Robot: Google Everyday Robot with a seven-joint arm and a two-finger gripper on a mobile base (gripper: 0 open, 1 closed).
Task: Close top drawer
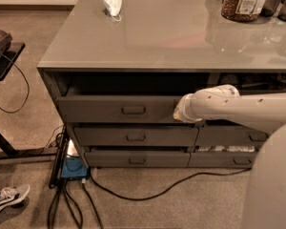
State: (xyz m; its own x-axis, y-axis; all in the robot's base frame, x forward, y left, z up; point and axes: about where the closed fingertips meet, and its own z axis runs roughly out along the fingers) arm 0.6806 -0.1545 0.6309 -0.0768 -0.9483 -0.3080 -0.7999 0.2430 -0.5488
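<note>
Against the right end of the top drawer's (100, 109) front sits the gripper (180, 113), at the tip of a white arm (238, 109) that reaches in level from the right. Its end meets or very nearly meets the drawer face; actual contact cannot be confirmed. Whether the gripper is apart or together cannot be told.

The top drawer runs leftward from the gripper, directly under the grey countertop (171, 37). It stands partly pulled out, with a dark gap showing above its upper edge. Its pull handle (133, 110) lies left of the gripper at about the same height, apart from it and untouched.

Below the gripper and to its left, two shallower drawers (109, 136) are stacked one over the other. Below and to its right is another drawer column (231, 137), partly hidden behind the arm.

Above the gripper, on the countertop, a jar (243, 1) with brown contents stands up and to the right. A crumpled white item (112, 1) lies up and to the left.

Low and left of the gripper, on the carpet, a blue box (75, 168) sits by the cabinet's corner, with black cables (148, 190) trailing past it. Farther left are a sneaker (7, 200) and a black stand (0, 51).
</note>
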